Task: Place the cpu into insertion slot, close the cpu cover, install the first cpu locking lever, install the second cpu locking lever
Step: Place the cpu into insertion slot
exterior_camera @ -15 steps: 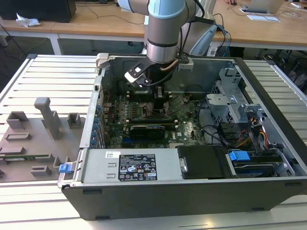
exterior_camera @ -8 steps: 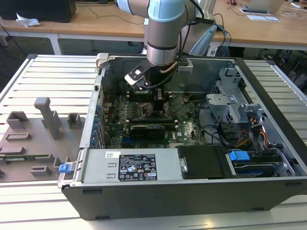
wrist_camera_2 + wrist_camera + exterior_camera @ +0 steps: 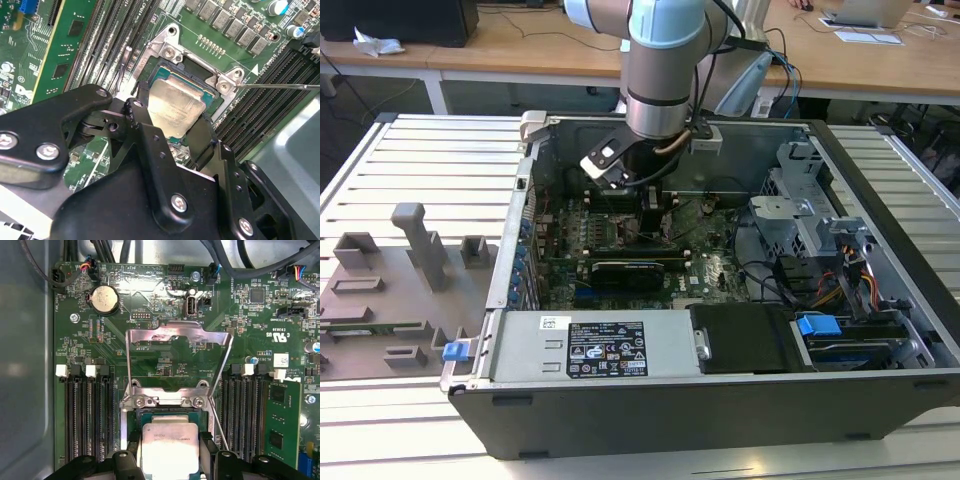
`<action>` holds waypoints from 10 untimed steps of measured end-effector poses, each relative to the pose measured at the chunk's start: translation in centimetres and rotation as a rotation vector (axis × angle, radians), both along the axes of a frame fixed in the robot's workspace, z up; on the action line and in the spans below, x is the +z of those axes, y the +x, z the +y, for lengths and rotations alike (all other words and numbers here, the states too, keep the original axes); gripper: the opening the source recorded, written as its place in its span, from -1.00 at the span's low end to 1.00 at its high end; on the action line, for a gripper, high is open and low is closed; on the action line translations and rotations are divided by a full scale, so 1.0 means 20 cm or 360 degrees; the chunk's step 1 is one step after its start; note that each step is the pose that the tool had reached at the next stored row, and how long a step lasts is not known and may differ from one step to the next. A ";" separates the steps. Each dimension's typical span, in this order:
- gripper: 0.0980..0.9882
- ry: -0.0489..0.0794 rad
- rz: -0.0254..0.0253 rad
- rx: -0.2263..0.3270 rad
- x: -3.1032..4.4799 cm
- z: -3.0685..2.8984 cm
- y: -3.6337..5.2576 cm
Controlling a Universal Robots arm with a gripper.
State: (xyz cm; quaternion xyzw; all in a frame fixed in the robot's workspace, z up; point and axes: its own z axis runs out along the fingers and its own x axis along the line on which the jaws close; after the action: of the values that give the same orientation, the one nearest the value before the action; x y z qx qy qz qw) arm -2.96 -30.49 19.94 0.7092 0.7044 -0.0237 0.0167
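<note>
In the first wrist view, the flat, pale silver square cpu [image 3: 170, 450] is being clamped between the fingers of the matte black gripper [image 3: 170, 440], over the dark insertion slot [image 3: 167, 417]. The thin, cut-out metal cpu cover [image 3: 145, 336] is being shown standing open.

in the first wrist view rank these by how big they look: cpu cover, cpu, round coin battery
1. cpu cover, swung open
2. cpu, partly hidden at its lower edge; it may look bigger from being near the camera
3. coin battery, clearly smallest
</note>
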 end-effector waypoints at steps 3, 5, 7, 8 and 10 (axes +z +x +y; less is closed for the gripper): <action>0.00 0.0000 -0.00001 0.0000 -0.001 0.000 0.000; 0.00 0.0001 -0.00003 0.0000 -0.001 0.000 0.000; 0.02 0.0000 -0.00002 0.0000 -0.001 0.000 0.000; 0.16 0.0000 -0.00002 0.0000 -0.001 0.000 0.000; 0.16 0.0000 -0.00001 0.0000 -0.001 0.000 0.000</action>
State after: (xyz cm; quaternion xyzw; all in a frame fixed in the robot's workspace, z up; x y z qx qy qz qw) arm -2.96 -30.49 19.91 0.7092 0.7044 -0.0236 0.0167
